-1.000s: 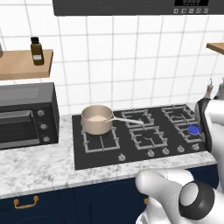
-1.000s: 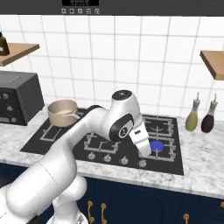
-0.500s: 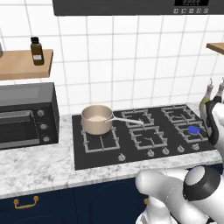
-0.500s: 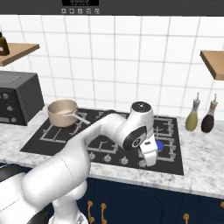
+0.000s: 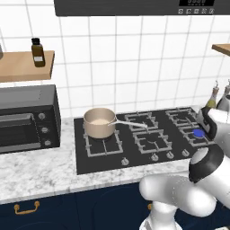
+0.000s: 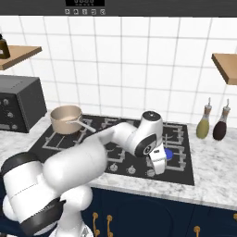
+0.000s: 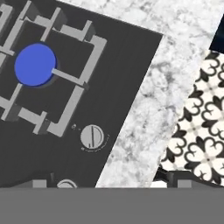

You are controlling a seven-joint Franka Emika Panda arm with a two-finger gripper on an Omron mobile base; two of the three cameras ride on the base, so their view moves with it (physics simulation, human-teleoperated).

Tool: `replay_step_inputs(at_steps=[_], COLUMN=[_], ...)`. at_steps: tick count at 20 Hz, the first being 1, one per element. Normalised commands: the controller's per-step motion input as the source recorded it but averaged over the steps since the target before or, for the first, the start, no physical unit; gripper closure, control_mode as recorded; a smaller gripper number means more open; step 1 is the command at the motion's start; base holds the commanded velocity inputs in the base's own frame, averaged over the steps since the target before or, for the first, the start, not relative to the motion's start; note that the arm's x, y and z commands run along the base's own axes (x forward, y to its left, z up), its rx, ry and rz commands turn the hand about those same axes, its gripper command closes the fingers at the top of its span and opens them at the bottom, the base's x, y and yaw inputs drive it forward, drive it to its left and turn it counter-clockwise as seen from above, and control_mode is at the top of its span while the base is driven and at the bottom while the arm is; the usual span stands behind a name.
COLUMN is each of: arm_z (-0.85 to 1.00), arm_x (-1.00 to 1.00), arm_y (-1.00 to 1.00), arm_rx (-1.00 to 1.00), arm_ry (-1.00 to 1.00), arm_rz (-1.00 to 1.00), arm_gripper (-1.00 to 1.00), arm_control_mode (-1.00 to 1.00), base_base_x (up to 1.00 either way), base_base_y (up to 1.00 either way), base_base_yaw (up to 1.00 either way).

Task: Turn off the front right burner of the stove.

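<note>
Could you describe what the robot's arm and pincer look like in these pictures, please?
The arm is glossy white, built of thick rounded segments with dark grey to black bands and caps at the joints. No cables are visible on it. The hand carrying the pincer is a white block with dark trim; its small finger tips are too hidden to describe.

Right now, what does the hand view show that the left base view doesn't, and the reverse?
Hand view alone: the patterned floor tiles past the counter edge, and a knob's slot up close. Left base view alone: the saucepan, the oven, the shelf bottle and the arm. Both: the blue-glowing front right burner, the stove's black glass and the marble counter.
</note>
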Motion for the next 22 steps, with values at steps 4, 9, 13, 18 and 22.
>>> replay_step_inputs(at_steps=[4,9,13,18,22], arm_z=[-0.42,-0.41,-0.49,-0.24,-0.21], arm_x=[0.36,0.31,0.13,0.00,0.00], arm_y=[0.00,0.00,0.00,0.00,0.00], arm_rx=[0.00,0.01,0.01,0.06,0.03], arm_ry=[0.02,0.00,0.00,0.09,0.08], arm_rz=[0.00,0.00,0.00,0.00,0.00], arm_gripper=[-1.00,-1.00,-1.00,-1.00,-1.00], arm_control_mode=[-1.00,-1.00,-1.00,-1.00,-1.00], base_base_x=[0.00,0.00,0.00,0.00,0.00], base_base_y=[0.00,0.00,0.00,0.00,0.00], base_base_yaw=[0.00,0.00,0.00,0.00,0.00])
